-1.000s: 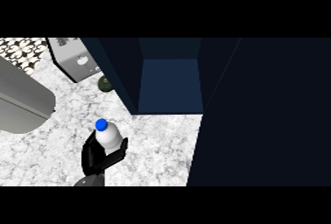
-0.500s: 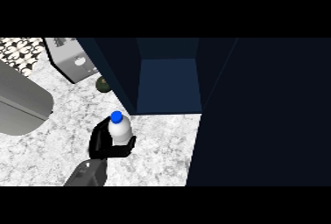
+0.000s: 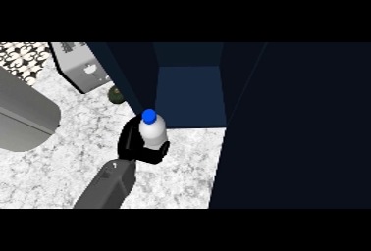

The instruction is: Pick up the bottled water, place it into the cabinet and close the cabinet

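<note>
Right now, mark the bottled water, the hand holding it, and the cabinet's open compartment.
bottled water point(image 3: 152, 131): head view, on its white body below the blue cap.
left hand point(image 3: 132, 147): head view, on the black palm beside the bottle.
cabinet point(image 3: 190, 95): head view, on the blue inside of the open compartment.

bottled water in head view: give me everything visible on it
The bottled water is a small white, plastic-looking bottle with a round blue cap, standing roughly upright with the cap towards the camera. A black hand curls round its lower body and hides that part. It is held above the speckled counter, just in front of the open dark blue cabinet, not yet inside.
</note>
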`<action>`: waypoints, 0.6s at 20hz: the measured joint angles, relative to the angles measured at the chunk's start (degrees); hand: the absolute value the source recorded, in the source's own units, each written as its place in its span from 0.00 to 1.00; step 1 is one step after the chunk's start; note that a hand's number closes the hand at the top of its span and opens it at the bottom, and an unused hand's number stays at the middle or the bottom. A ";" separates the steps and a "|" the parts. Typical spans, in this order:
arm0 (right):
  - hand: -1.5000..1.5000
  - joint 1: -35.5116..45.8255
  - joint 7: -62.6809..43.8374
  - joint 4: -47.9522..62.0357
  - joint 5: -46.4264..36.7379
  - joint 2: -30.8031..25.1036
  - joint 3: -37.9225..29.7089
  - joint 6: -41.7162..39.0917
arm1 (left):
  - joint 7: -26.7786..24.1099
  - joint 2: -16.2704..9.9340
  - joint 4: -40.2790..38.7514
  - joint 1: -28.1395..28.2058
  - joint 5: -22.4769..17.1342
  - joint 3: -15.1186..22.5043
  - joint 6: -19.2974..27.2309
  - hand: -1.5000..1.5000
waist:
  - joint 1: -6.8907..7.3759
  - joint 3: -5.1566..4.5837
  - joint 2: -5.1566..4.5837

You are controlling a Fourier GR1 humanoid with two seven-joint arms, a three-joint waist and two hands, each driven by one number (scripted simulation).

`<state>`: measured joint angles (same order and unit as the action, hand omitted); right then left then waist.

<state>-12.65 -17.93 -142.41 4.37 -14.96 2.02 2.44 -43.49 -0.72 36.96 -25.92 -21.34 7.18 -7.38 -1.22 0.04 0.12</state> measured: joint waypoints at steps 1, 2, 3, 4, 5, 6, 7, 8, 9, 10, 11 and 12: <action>0.00 -0.65 0.32 -0.05 0.43 -0.03 -1.23 -0.73 | 0.91 0.15 0.69 -0.49 -0.64 0.56 0.72 1.00 | -0.02 0.01 0.02; 0.00 -0.40 0.14 -0.03 0.78 -0.03 -2.45 -1.05 | 2.18 0.27 1.67 -0.49 -1.27 1.11 1.38 1.00 | 0.12 0.00 0.03; 0.00 -0.73 0.90 0.33 1.12 0.41 -3.02 -1.56 | 2.89 0.20 2.04 -0.61 -2.52 1.96 2.09 1.00 | 0.11 0.01 0.01; 0.00 -0.55 1.11 1.02 2.21 0.32 -4.60 -2.18 | 3.72 0.19 2.51 -0.60 -3.64 2.58 2.59 1.00 | 0.15 0.01 0.00; 0.00 -0.66 1.99 1.83 3.29 0.47 -5.94 -2.95 | 4.22 0.27 3.34 -0.81 -4.47 3.59 3.16 1.00 | 0.12 0.01 0.00; 0.00 -0.98 2.06 1.86 4.08 0.41 -7.39 -3.58 | 5.11 0.32 3.90 -1.13 -5.17 4.05 3.84 1.00 | 0.07 0.02 0.02; 0.00 -1.23 2.06 1.78 4.50 0.67 -7.87 -4.01 | 5.28 0.28 4.19 -1.26 -6.49 5.02 4.92 1.00 | -0.13 0.02 0.02; 0.00 -1.43 2.36 2.27 5.21 0.68 -9.21 -4.64 | 6.47 0.44 5.00 -1.71 -7.22 5.64 5.81 1.00 | -0.09 -0.01 0.01; 0.00 -1.71 3.37 3.35 6.04 0.69 -10.43 -5.70 | 7.05 0.38 5.61 -1.90 -8.08 6.63 7.11 1.00 | -0.19 0.01 0.02; 0.00 -2.02 3.74 3.83 6.81 0.61 -11.69 -6.51 | 7.74 0.28 5.83 -2.04 -9.00 7.03 8.30 1.00 | -0.25 0.04 0.03; 0.00 -1.75 3.84 4.21 7.57 0.53 -12.44 -7.15 | 7.93 0.06 6.09 -2.04 -9.90 7.85 9.71 1.00 | -0.33 0.07 0.04; 0.00 -1.23 3.77 4.57 8.29 0.46 -13.02 -7.60 | 7.91 -0.11 6.20 -2.14 -10.64 8.63 11.04 1.00 | -0.35 0.08 0.02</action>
<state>-13.88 -14.16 -137.83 12.66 -14.50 -11.00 -5.16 -35.59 -0.83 43.16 -28.06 -31.98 15.81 3.66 -1.57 0.13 0.14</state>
